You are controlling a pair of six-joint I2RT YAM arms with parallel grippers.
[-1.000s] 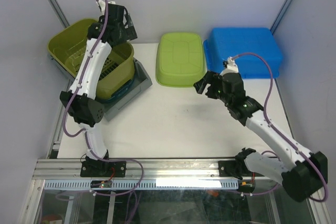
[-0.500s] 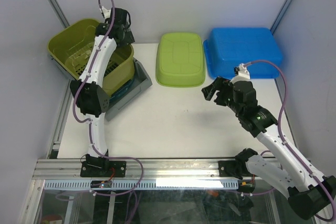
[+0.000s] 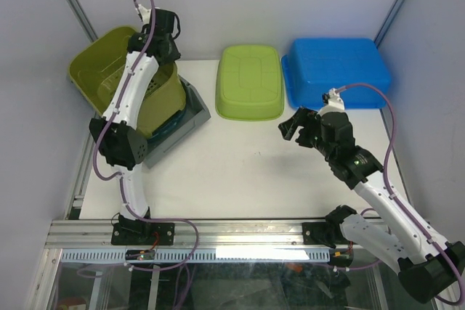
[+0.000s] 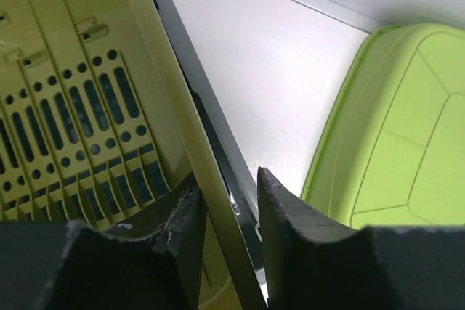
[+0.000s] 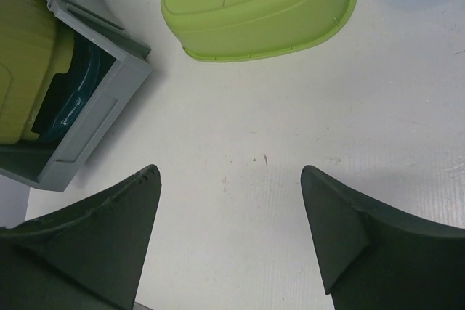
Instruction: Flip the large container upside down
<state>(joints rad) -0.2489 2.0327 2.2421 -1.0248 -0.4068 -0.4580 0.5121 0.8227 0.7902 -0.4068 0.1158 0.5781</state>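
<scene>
White table [image 3: 240,172] fills a pale-walled booth with slanting metal posts at the back corners. At its far left the large container [image 3: 94,81], an olive slotted basket, sits tilted in a grey tray [image 3: 190,114]. Its mouth faces up and leans away to the left, and its long axis runs slantwise to the table edge, in line with the tray. The left pincer [image 4: 229,201] is clamped on the basket's right wall from above, rim between its fingers. The slotted inside lies to the pincer's left and an overturned light green tub [image 4: 392,128] to its right. Against half a second ago, the basket has tipped further left, its gripped wall drawn over, while the right arm has barely moved. The right pincer [image 5: 229,172] hangs spread wide over bare table, holding nothing; the tray is ahead to its left, the tub straight ahead, and a blue tub [image 3: 338,70] ahead to its right
</scene>
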